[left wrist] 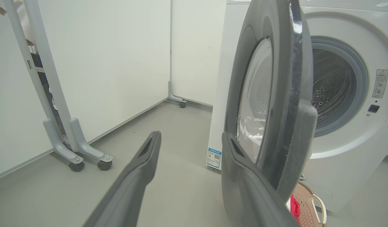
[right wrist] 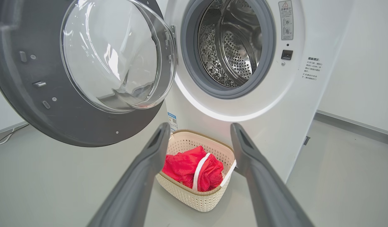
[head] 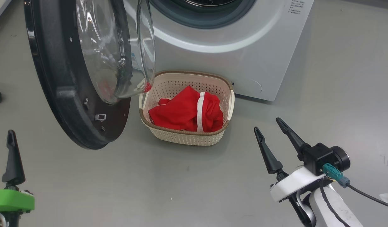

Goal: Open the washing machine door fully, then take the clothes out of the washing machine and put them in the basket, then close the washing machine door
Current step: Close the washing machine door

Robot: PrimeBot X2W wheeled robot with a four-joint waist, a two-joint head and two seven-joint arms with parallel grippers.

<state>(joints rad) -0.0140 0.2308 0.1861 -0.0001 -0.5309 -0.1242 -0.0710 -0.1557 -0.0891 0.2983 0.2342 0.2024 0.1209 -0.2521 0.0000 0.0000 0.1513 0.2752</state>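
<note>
Two tools, both spread wide, nothing between their fingers. Ahead of our right tool [head: 267,124] stands the washing machine [head: 244,56]. Its door [head: 61,94] hangs open, rim just beside our left tool [left wrist: 191,135]. Framed between the right tool's fingers we see the basket [right wrist: 194,195] on the floor, with the clothes [right wrist: 191,167] heaped inside.

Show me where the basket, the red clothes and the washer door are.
basket [head: 184,138]: head view, on its front wall under the brown rim.
clothes [head: 181,110]: head view, on the middle of the red heap.
door [head: 61,94]: head view, on the black rim left of the glass.
</note>
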